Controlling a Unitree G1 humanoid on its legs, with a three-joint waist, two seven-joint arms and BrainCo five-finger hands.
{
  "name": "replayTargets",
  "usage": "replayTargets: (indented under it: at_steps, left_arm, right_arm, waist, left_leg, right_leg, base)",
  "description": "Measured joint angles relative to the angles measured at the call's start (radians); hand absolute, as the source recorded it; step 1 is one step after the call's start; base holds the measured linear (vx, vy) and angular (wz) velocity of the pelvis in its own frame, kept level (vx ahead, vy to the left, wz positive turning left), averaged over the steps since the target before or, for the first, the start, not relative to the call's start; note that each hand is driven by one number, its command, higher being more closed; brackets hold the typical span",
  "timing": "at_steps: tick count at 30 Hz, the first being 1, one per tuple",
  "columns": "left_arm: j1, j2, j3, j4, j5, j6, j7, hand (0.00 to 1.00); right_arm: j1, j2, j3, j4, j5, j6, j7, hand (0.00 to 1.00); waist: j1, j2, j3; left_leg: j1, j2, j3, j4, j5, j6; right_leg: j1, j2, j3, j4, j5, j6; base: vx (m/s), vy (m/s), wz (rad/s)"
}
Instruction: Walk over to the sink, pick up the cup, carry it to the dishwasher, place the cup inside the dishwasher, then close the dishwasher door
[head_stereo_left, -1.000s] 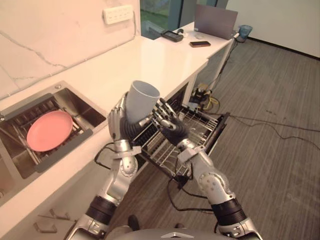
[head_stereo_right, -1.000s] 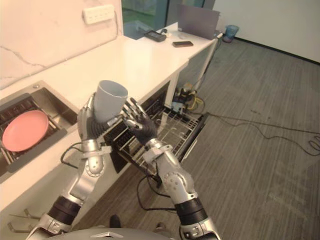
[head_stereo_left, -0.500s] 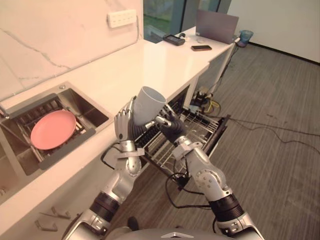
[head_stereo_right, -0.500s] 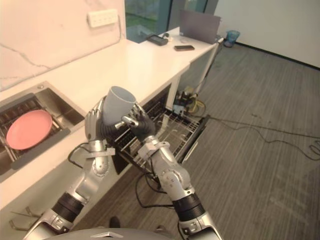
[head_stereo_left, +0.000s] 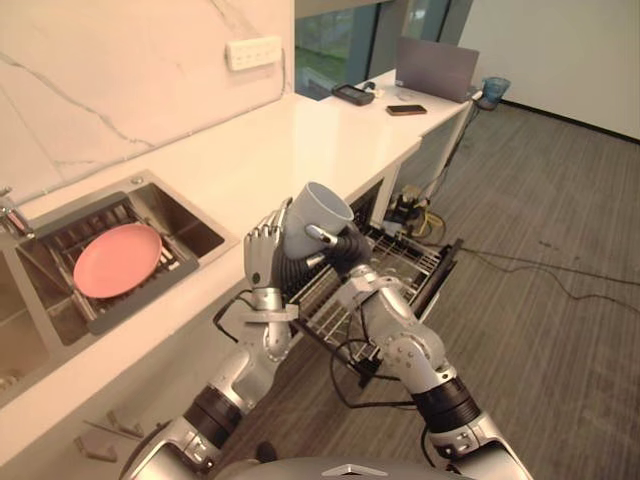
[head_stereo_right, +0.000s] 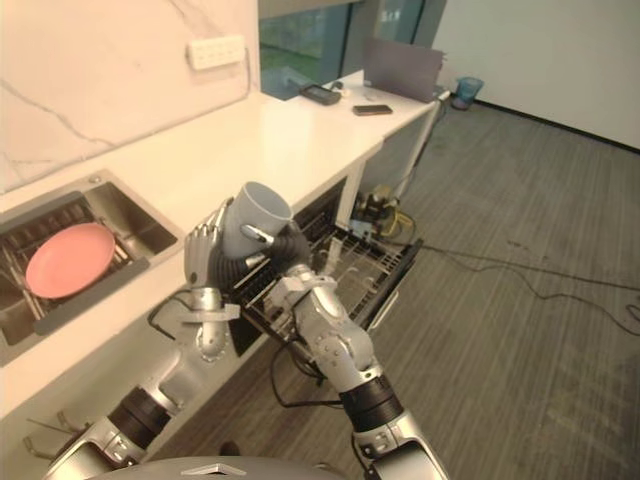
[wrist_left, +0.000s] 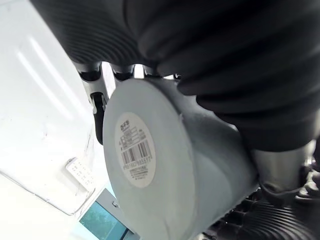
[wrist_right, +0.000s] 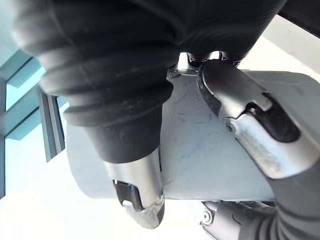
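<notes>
At the far left the sink holds a pink plate on its rack, out of the way of the job. Next along, in front of the white counter, the left hand is curled around the near side of the grey cup, holding it in the air with its open mouth tilted up. The right hand clasps the cup from the other side, thumb and fingers wrapped round its wall. With both hands on it, this looks like a handover, or a two-handed hold to steady it for carrying. Just right of and below the hands, the dishwasher rack is pulled out and ready, so the cup can probably go in with a short lowering move.
</notes>
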Motion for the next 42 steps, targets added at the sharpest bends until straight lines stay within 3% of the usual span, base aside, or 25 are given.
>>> replayTargets:
  at_steps: [7,8,14,19,22,25,27,30,32,34,35,36,37,38,40,42]
  left_arm:
    - [-0.006,0.022,-0.008,-0.001,-0.001,0.022,0.013,1.00]
    - [-0.007,0.028,-0.014,-0.002,-0.001,0.026,0.016,0.00]
    - [-0.008,0.051,-0.062,-0.005,0.000,0.029,0.021,0.00]
    - [-0.007,0.056,-0.065,-0.006,-0.005,0.027,0.021,0.00]
    - [0.012,0.055,-0.053,-0.014,-0.003,0.020,0.021,0.00]
    - [0.084,0.054,-0.021,0.022,-0.017,0.027,0.015,0.00]
    - [0.160,0.054,0.061,0.051,-0.056,0.036,0.015,0.00]
    - [0.182,0.055,0.190,0.046,-0.081,0.033,0.032,0.00]
    - [0.182,0.054,0.249,0.036,-0.123,0.006,0.057,0.00]
    - [0.182,0.054,0.282,0.036,-0.195,-0.067,0.057,0.00]
    - [0.186,0.050,0.288,0.028,-0.255,-0.138,0.035,0.00]
    - [0.202,0.043,0.283,-0.009,-0.329,-0.206,-0.017,0.00]
    - [0.211,0.041,0.273,-0.031,-0.369,-0.239,-0.053,0.00]
    - [0.229,0.035,0.238,-0.072,-0.438,-0.299,-0.131,0.00]
    - [0.237,0.036,0.154,-0.112,-0.560,-0.360,-0.268,0.00]
    - [0.238,0.011,0.123,-0.123,-0.643,-0.386,-0.352,0.00]
  right_arm:
    - [-0.029,0.000,0.041,0.035,0.039,-0.042,-0.029,1.00]
    - [-0.029,0.000,0.045,0.035,0.041,-0.047,-0.034,1.00]
    - [-0.043,0.000,0.078,0.070,0.078,-0.134,-0.088,1.00]
    - [-0.051,0.025,0.078,0.070,0.031,-0.229,-0.167,1.00]
    - [-0.103,0.055,0.018,0.070,-0.045,-0.264,-0.220,1.00]
    - [-0.178,0.091,-0.115,0.045,-0.079,-0.364,-0.243,1.00]
    - [-0.197,0.086,-0.218,-0.043,-0.105,-0.442,-0.264,1.00]
    - [-0.182,0.060,-0.320,-0.065,-0.121,-0.485,-0.272,1.00]
    - [-0.149,0.033,-0.361,-0.065,-0.121,-0.485,-0.275,1.00]
    - [-0.108,0.017,-0.400,-0.065,-0.133,-0.473,-0.273,1.00]
    - [-0.076,0.005,-0.418,-0.065,-0.153,-0.463,-0.266,1.00]
    - [-0.050,0.001,-0.441,-0.065,-0.161,-0.449,-0.256,1.00]
    - [-0.043,0.002,-0.449,-0.061,-0.162,-0.442,-0.253,1.00]
    - [-0.034,0.001,-0.472,-0.050,-0.173,-0.421,-0.236,1.00]
    - [-0.016,-0.013,-0.485,-0.032,-0.239,-0.399,-0.207,1.00]
    - [-0.012,-0.040,-0.482,0.002,-0.285,-0.377,-0.169,1.00]
  waist:
    - [0.002,0.007,-0.005]
    - [0.007,0.009,-0.006]
    - [0.010,0.012,-0.008]
    - [0.011,0.021,-0.013]
    - [0.010,0.026,-0.016]
    - [0.007,0.030,-0.017]
    - [0.007,0.030,-0.017]
    - [0.007,0.030,-0.016]
    - [0.006,0.030,-0.016]
    - [0.005,0.031,-0.015]
    - [0.005,0.031,-0.015]
    - [0.004,0.031,-0.013]
    - [0.002,0.031,-0.012]
    - [-0.001,0.033,-0.008]
    - [-0.003,0.036,0.000]
    - [-0.008,0.036,0.011]
  left_leg:
    - [-0.003,0.000,-0.017,0.000,0.005,-0.004]
    - [-0.003,0.000,-0.019,0.000,0.005,-0.004]
    - [-0.005,0.000,-0.025,-0.001,0.007,-0.008]
    - [-0.007,0.001,-0.027,-0.001,0.008,-0.009]
    - [-0.007,0.001,-0.029,-0.001,0.009,-0.010]
    - [-0.007,0.001,-0.029,-0.001,0.009,-0.010]
    - [-0.007,0.002,-0.028,-0.001,0.009,-0.010]
    - [-0.007,0.001,-0.026,-0.001,0.009,-0.010]
    - [-0.006,0.001,-0.026,-0.001,0.009,-0.010]
    - [-0.006,0.001,-0.025,-0.001,0.009,-0.010]
    - [-0.006,0.001,-0.025,-0.001,0.009,-0.009]
    - [-0.006,0.001,-0.025,-0.001,0.008,-0.009]
    - [-0.006,0.001,-0.025,-0.001,0.008,-0.009]
    - [-0.006,0.000,-0.025,-0.001,0.008,-0.009]
    - [-0.006,-0.001,-0.025,-0.002,0.008,-0.009]
    - [-0.006,0.000,-0.025,-0.002,0.008,-0.009]
  right_leg:
    - [0.003,0.001,-0.015,0.001,-0.001,0.000]
    - [0.004,0.001,-0.015,0.002,-0.001,0.000]
    - [0.004,0.001,-0.021,0.007,-0.004,0.001]
    - [0.004,0.002,-0.025,0.008,-0.006,0.004]
    - [0.006,0.002,-0.028,0.006,-0.006,0.005]
    - [0.006,0.002,-0.029,0.004,-0.006,0.004]
    - [0.007,0.003,-0.028,0.001,-0.004,0.002]
    - [0.007,0.002,-0.029,0.001,-0.003,0.000]
    - [0.007,0.002,-0.028,0.002,-0.004,0.001]
    - [0.007,0.002,-0.028,0.002,-0.006,0.003]
    - [0.007,0.002,-0.028,0.002,-0.007,0.005]
    - [0.007,0.001,-0.028,0.002,-0.007,0.005]
    - [0.007,0.001,-0.028,0.003,-0.007,0.005]
    - [0.007,0.000,-0.028,0.003,-0.007,0.006]
    - [0.006,-0.001,-0.028,0.004,-0.008,0.006]
    - [0.006,-0.001,-0.030,0.004,-0.008,0.006]
  base:
    - [0.01,0.007,0.06]
    - [0.01,0.012,0.04]
    - [0.00,0.005,0.01]
    - [0.01,0.004,0.01]
    - [0.01,0.003,0.01]
    - [0.00,0.000,0.00]
    - [0.03,0.005,-0.01]
    - [0.01,0.002,0.00]
    - [0.00,0.000,0.00]
    - [0.00,0.000,0.00]
    - [0.00,0.000,0.00]
    - [0.00,0.000,0.00]
    - [0.00,0.000,0.00]
    - [0.00,0.000,0.00]
    - [0.00,0.000,0.00]
    - [0.00,0.000,0.00]
